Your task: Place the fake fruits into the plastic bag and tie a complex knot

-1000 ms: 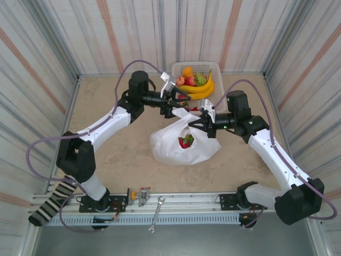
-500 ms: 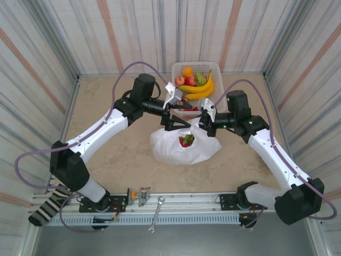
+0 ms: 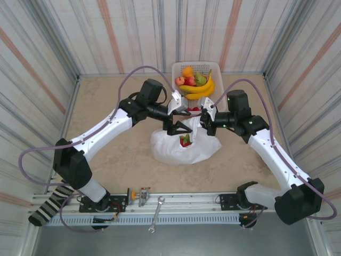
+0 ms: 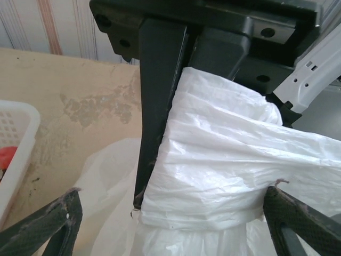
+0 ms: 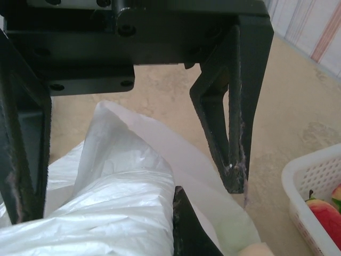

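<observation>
White plastic bag (image 3: 184, 149): right gripper (image 5: 181, 213) pinches its gathered top; left gripper (image 4: 173, 205), jaws spread, straddles it from opposite.

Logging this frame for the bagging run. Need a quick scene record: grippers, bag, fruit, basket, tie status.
left gripper: open, fingers either side of bunched bag plastic
right gripper: shut on the plastic bag
bag position: between the two arms, mouth open
in bag: red fruit visible
basket: far side, holds bananas, orange, other fruits
tying: not yet done
</observation>
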`<state>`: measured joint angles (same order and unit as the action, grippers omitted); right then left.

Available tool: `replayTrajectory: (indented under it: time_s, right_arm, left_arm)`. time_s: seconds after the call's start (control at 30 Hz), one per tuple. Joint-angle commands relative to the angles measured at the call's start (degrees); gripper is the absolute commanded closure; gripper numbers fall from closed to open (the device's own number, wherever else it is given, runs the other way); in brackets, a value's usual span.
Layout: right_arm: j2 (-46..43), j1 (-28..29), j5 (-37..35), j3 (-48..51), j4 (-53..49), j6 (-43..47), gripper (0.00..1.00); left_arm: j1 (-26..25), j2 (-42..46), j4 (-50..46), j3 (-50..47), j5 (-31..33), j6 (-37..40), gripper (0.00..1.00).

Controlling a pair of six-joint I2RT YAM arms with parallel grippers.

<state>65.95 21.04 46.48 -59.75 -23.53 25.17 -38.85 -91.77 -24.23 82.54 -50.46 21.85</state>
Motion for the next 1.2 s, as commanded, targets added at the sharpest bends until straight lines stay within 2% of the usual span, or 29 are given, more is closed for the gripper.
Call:
replayTrajectory:
  time_s: [0.0, 0.07, 0.3, 0.67, 0.8, 0.87, 0.97, 1.17]
  right_arm:
    - [-0.95, 0.51, -1.44, -0.94, 0.76, -0.45, 1.00]
    - [-1.08, 0.81, -2.57, -0.82, 0.84, -0.07, 1.00]
    - [-2.56, 1.15, -3.12, 0.88, 3.16, 0.76, 1.00]
    - [-2.91, 1.40, -6.23, 1.22, 2.18, 2.83, 1.00]
    - [-3.02, 1.41, -7.83, 0.81, 0.51, 3.87, 0.95]
    - [-2.99, 1.45, -8.31, 0.11, -1.35, 4.39, 0.89]
    - [-2.99, 1.29, -9.61, -1.22, -5.21, 5.15, 0.75]
    - [-5.06, 0.87, -15.30, -4.71, -17.20, 8.04, 0.41]
  left_arm:
    - [-0.52, -1.59, -1.87, 2.39, -0.54, 0.01, 0.14]
    - [-0.53, -2.07, -1.88, 2.71, -1.37, -0.49, 0.17]
    - [-0.57, -3.41, -3.32, 3.93, -2.22, -0.41, 0.40]
    - [-0.06, -3.77, -4.25, 4.47, -3.93, -0.05, 0.87]
    - [0.69, -2.96, -4.77, 4.14, -4.10, 0.38, 0.98]
    - [1.04, -2.39, -4.85, 3.65, -4.00, 0.86, 1.00]
    - [1.13, -1.93, -5.53, 3.33, -3.94, 2.23, 1.00]
    - [1.10, -2.05, -6.84, 3.60, -4.83, 4.54, 1.00]
